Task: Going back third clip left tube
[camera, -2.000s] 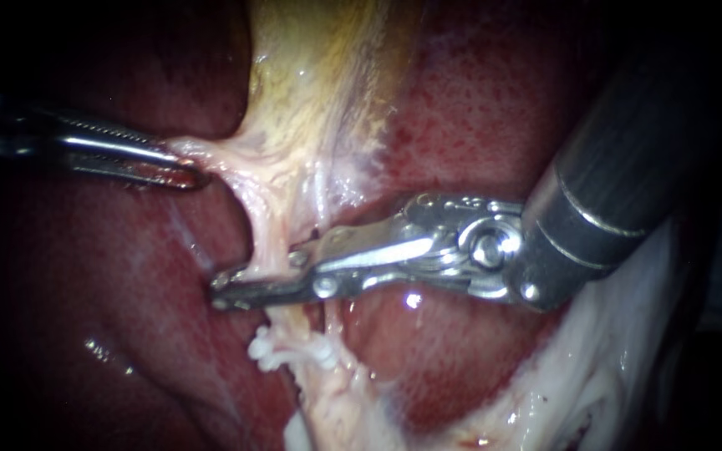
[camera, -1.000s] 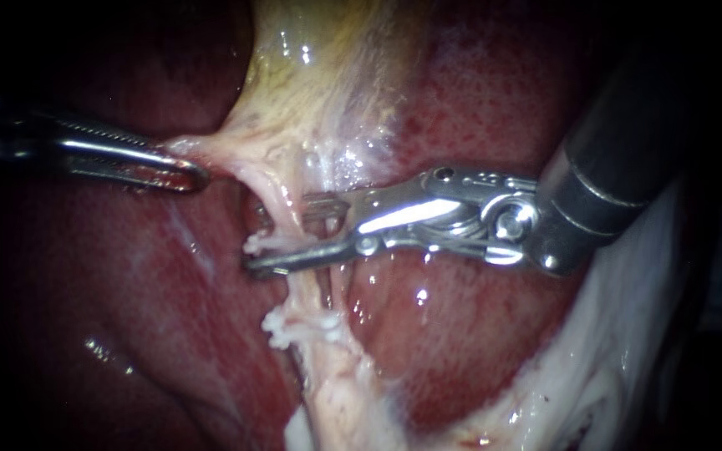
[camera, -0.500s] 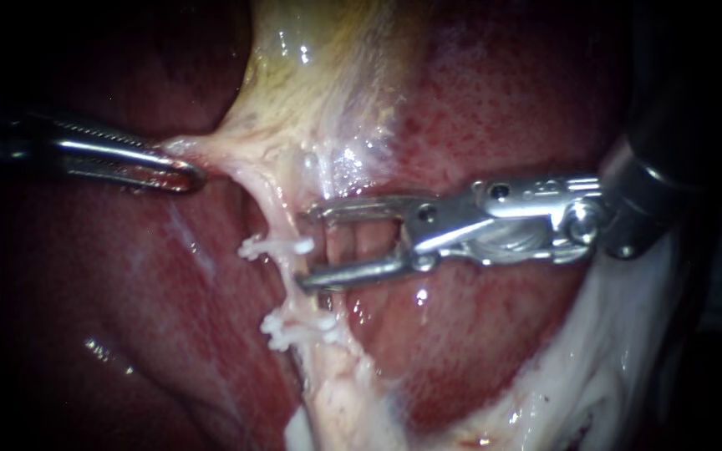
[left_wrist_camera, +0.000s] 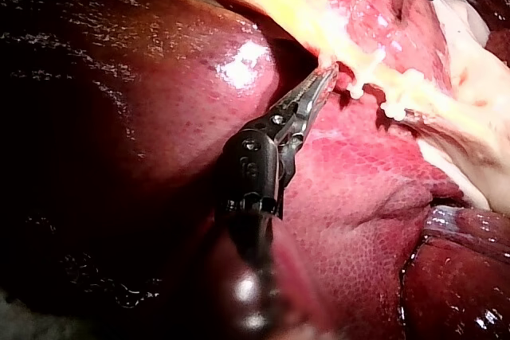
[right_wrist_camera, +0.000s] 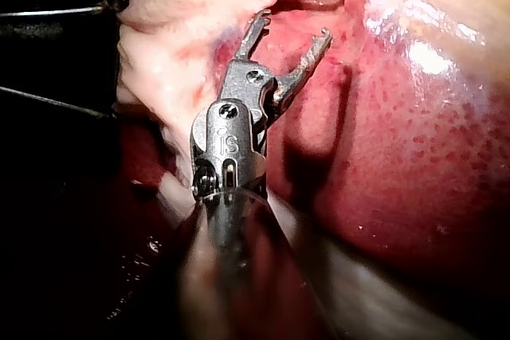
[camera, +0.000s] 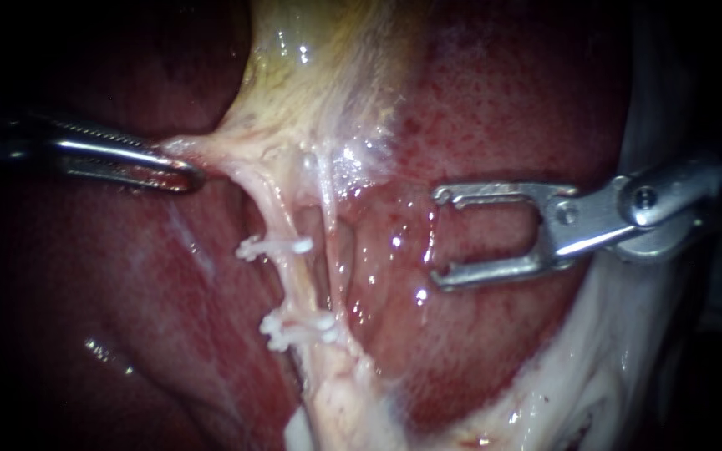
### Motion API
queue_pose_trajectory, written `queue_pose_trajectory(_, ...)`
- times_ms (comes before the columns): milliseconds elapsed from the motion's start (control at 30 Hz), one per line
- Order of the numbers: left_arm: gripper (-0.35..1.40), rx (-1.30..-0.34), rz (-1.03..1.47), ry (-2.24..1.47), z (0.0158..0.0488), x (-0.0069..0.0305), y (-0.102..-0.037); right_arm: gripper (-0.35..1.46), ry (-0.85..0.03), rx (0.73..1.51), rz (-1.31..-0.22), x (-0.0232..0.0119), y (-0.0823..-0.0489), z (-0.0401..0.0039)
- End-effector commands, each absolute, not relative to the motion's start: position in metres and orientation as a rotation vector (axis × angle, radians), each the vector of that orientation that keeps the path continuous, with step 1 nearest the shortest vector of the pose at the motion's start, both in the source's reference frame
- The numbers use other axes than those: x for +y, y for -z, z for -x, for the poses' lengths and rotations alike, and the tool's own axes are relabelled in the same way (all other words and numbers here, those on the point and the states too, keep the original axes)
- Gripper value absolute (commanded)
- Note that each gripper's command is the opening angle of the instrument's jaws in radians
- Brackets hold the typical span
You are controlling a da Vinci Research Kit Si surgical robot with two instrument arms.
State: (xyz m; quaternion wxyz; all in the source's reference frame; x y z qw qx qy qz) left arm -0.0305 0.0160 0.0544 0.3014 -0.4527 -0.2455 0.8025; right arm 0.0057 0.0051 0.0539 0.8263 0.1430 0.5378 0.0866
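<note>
Shiny metal is showing closest. My right instrument point(camera: 436, 238) is coming in from the right, and its jaws are gaping wide open with nothing between them. They are hanging over the red liver point(camera: 495, 108), well apart from the tubes.

Further in, the left tube point(camera: 282, 213) is running down from the yellow gallbladder point(camera: 327, 75), thin and pale. An upper white clip point(camera: 275, 247) is sitting across it. A lower white clip point(camera: 298, 328) is sitting across it further down, where the tube is meeting thicker pale tissue. The right tube point(camera: 330, 234) is running just beside the left one and is even thinner.

Past them, my left instrument point(camera: 181, 173) is reaching in from the left. Its jaws are pinching a pale flap point(camera: 215, 154) at the bottom of the gallbladder, one jaw on each side. The flap is stretching tight toward them.
</note>
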Motion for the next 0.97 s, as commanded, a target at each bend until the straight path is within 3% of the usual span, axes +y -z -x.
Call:
queue_pose_trajectory(33, -0.35, -0.651, 1.201, -2.128, 0.0306, 0.016, -0.0545, 0.49, -0.18, 1.145, -0.311, 0.005, -0.0539, -0.0055)
queue_pose_trajectory(667, -0.35, -0.634, 1.199, -2.141, 0.0349, 0.0155, -0.0601, 0.5, -0.15, 1.161, -0.335, 0.0043, -0.0534, -0.0047)
queue_pose_trajectory(967, -0.35, -0.64, 1.195, -2.141, 0.0349, 0.0155, -0.0609, 0.5, -0.148, 1.162, -0.338, 0.0043, -0.0533, -0.0048)
